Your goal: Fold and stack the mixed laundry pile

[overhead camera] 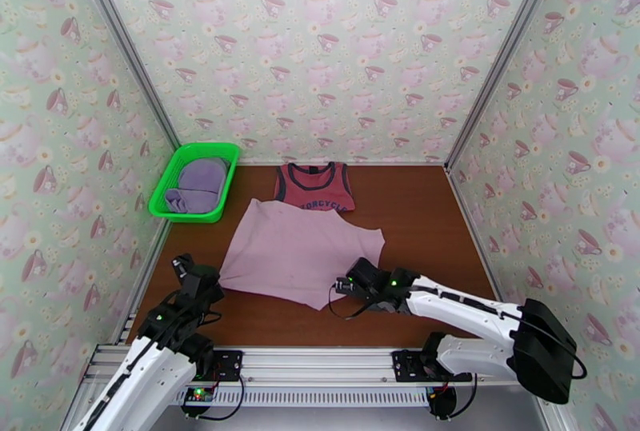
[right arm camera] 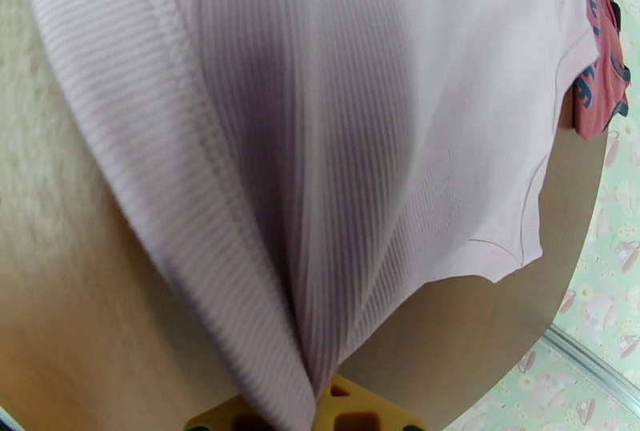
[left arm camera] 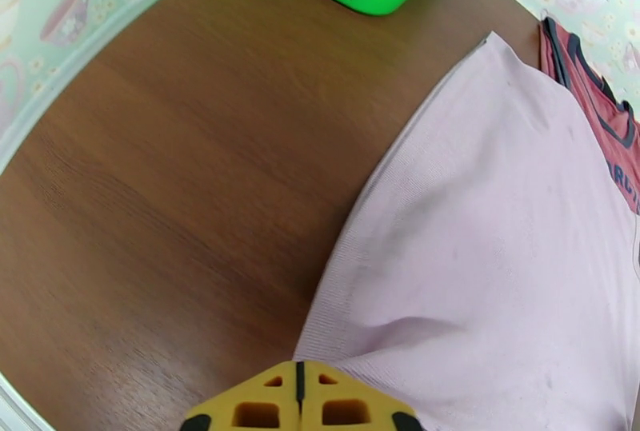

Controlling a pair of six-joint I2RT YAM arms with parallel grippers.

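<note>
On the top view, the lower part of the red tank top [overhead camera: 314,185] is hidden under the far edge of the pink shirt [overhead camera: 296,253], so I can read only "ORCYCL" of its chest print. A lavender garment [overhead camera: 198,183] sits bunched in the green basket [overhead camera: 172,165] at 10 o'clock. The shirt lies spread in the middle of the desk [overhead camera: 416,217]; my right gripper [right arm camera: 320,409] is clamped on its hem at 5 o'clock, and my left gripper [left arm camera: 298,393] is clenched at its 8 o'clock corner, though I cannot tell whether it has cloth.
</note>
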